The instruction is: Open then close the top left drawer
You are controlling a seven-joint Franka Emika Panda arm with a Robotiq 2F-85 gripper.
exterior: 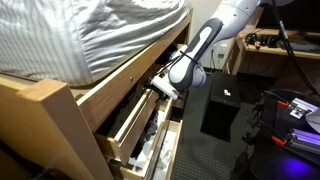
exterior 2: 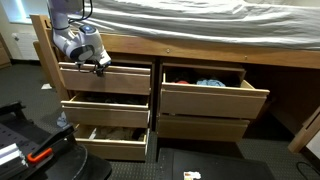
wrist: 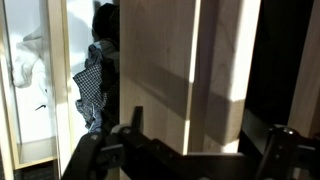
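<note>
Your gripper (exterior 2: 100,65) sits at the top edge of the long, shallow, handleless pale-wood top left drawer (exterior 2: 110,82), which stands pulled partly out of the pale-wood bed frame (exterior 2: 200,52), under the grey-and-white striped bedding (exterior: 90,35). In the wrist view the two dark fingers (wrist: 133,125) stand well apart at the bottom of the picture, so the gripper (wrist: 205,145) reads as spread wide. A sunlit pale-wood panel (wrist: 160,70) lies between and beyond them. The picture does not make clear whether either finger touches the wood, and you have nothing clasped that can be seen. In an exterior view the white arm comes down from the upper right and the gripper (exterior: 158,90) meets the drawers just below the bed rail. Below your drawer, the middle pale-wood drawer (exterior 2: 105,112) and the lowest pale-wood drawer (exterior 2: 112,148) each stick out further than the one above. Beside your drawer, across the centre post, the pale-wood drawer with blue and red items (exterior 2: 215,100) is also open. At the left of the wrist view you can see a dark-and-white checked cloth (wrist: 92,85) and a crumpled white item (wrist: 25,65).
</note>
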